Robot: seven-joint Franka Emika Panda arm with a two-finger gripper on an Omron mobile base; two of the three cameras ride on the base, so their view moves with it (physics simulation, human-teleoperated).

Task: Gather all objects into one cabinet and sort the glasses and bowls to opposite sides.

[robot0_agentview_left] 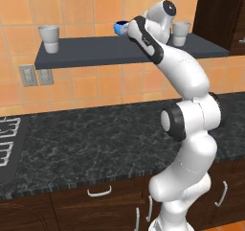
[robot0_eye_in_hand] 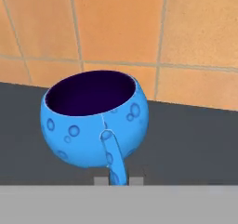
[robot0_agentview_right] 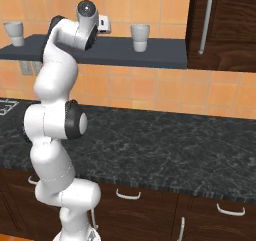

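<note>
Your end effector is clamped shut on the handle of the blue handled bowl, which is held upright just above the wall shelf by the tiles. Gripping the handle likely keeps it level for carrying to the cabinet.

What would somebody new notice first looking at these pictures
The white arm rears up from the counter to the dark grey wall shelf, its fingers shut on the handle of a bright blue bowl held in the air near the orange tiles. Two pale tumblers stand on the shelf, one at the left end, one nearer the brown cabinet.
</note>
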